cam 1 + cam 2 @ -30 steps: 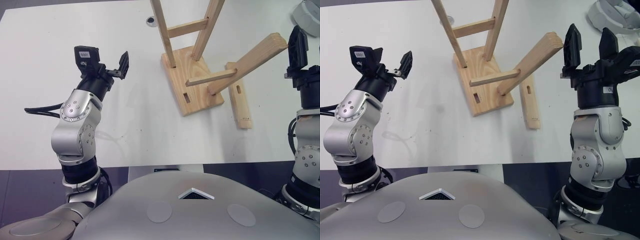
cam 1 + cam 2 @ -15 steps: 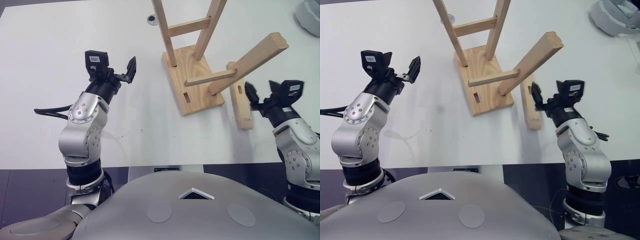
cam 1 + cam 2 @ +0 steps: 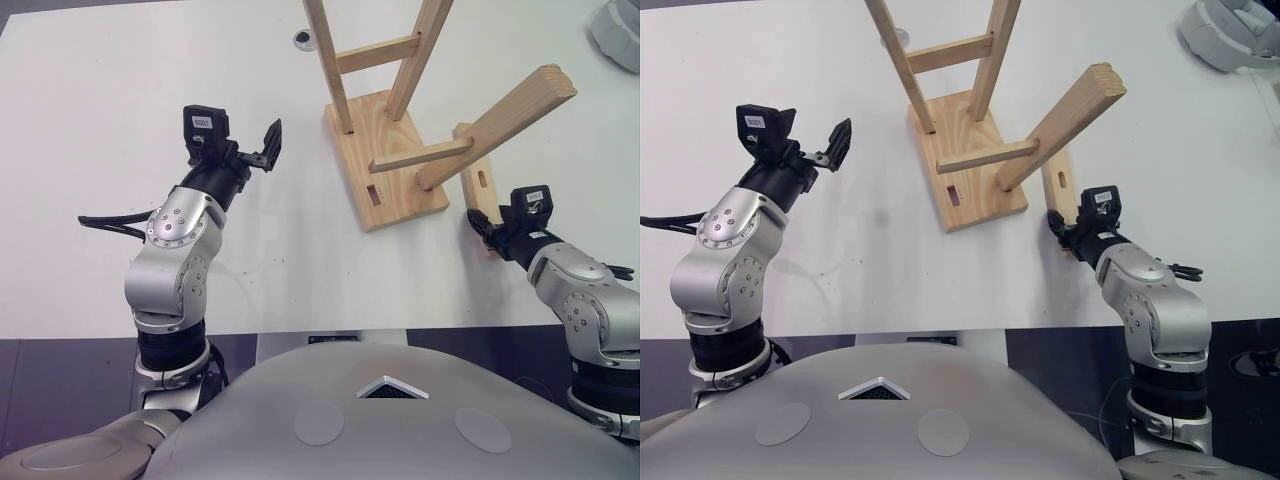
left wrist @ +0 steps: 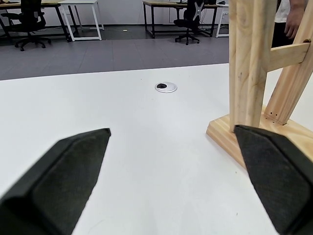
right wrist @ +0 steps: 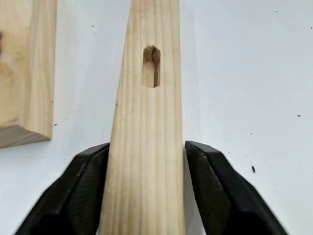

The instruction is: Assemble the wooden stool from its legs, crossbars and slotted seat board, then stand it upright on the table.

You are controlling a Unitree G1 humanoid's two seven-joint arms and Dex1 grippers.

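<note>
The slotted seat board (image 3: 388, 165) lies flat on the white table. Two legs (image 3: 328, 65) stand in it, joined by a crossbar (image 3: 375, 55). A third leg (image 3: 500, 118) leans tilted over the board's right edge, with a thin crossbar (image 3: 420, 155) stuck in its side. A loose leg (image 3: 480, 195) with a slot (image 5: 151, 66) lies flat to the right of the board. My right gripper (image 3: 490, 228) is shut on its near end, fingers (image 5: 90, 181) pressed against both sides. My left gripper (image 3: 240, 142) hovers open left of the board, holding nothing.
A round cable grommet (image 3: 301, 40) sits in the table behind the stool parts. A white device (image 3: 615, 25) rests at the far right corner. The table's front edge (image 3: 330, 332) runs close below both arms. Bare table spreads left of the board.
My right arm swung down from beside the leaning leg to the loose leg's near end, and its fingers now clasp it. The left gripper drifted slightly right, still open.
</note>
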